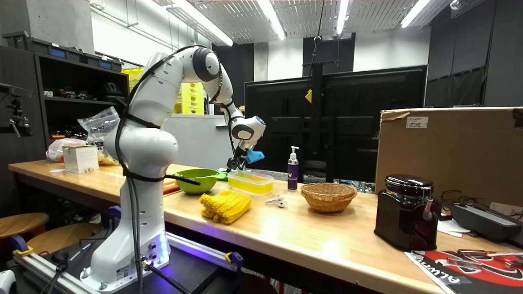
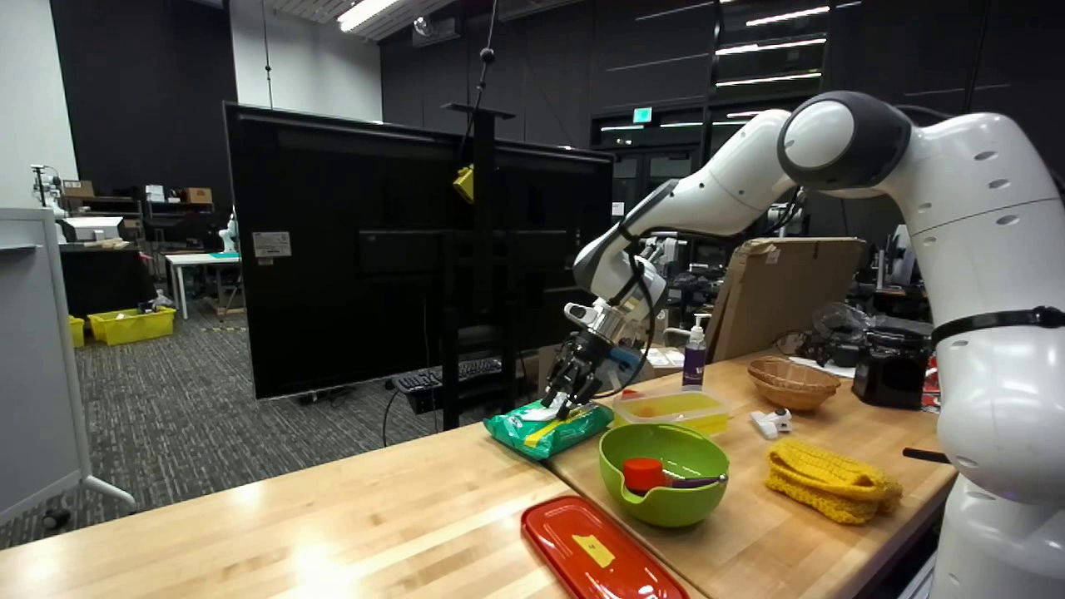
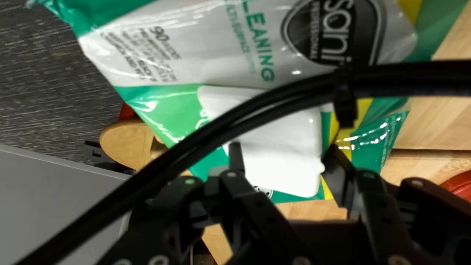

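A green and white pack of cleaning wipes (image 3: 184,48) lies flat near the table's back edge, and its printed top fills much of the wrist view. It also shows in an exterior view (image 2: 545,443). A white plastic lid (image 3: 279,158) sits on top of the pack. My gripper (image 3: 283,156) points down at the pack with its fingers apart, one at each side of the white lid. In both exterior views the gripper (image 1: 235,165) (image 2: 556,403) is low over the pack. Whether the fingers press on the lid cannot be told. A black cable hides part of the lid.
A green bowl (image 2: 686,503) with a red-capped item stands beside the pack. A clear tub with yellow (image 1: 249,188), a purple pump bottle (image 1: 292,177), a wicker basket (image 1: 329,204), a yellow cloth (image 1: 226,206), a red lid (image 2: 566,524) and a dark jar (image 1: 404,220) stand around.
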Robot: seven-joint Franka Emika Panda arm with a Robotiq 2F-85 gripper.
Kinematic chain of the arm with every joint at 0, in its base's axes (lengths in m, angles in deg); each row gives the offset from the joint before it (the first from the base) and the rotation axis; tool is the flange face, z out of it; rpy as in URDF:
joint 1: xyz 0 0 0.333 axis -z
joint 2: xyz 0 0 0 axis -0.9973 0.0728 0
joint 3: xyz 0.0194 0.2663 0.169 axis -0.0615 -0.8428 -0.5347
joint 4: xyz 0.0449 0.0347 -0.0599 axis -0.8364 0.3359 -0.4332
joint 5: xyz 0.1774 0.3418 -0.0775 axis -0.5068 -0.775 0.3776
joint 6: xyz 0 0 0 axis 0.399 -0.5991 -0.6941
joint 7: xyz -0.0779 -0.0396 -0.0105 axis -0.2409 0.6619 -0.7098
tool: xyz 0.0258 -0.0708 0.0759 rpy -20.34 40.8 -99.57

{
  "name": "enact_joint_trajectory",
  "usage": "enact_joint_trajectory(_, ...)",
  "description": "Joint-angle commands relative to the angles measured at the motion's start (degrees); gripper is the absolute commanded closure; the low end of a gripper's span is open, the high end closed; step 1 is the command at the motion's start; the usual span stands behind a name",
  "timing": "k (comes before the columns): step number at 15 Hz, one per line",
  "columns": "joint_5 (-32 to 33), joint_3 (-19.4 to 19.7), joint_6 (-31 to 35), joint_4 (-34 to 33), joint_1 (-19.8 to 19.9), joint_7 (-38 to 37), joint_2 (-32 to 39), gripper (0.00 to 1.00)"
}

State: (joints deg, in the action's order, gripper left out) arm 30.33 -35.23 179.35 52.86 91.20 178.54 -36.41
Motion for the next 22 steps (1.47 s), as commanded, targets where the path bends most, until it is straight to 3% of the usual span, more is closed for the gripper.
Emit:
enact_joint_trajectory(1,-1.0,-0.6,0.2,-0.2,0.4,1.7,0.4,0.73)
enact_joint_trajectory(3,-0.7,-0.6,-0.2,-0.6,0.4,1.8,0.4,0.82)
enact_joint_trajectory(9,0.1,-0.3,-1.0,-1.3,0.3,2.1,0.4,0.94)
enact_joint_trajectory(18,0.1,-0.3,-1.6,-2.5,0.2,3.1,0.8,0.96)
enact_joint_trajectory(22,2.1,0.3,-6.0,-2.6,0.3,1.4,0.5,0.96)
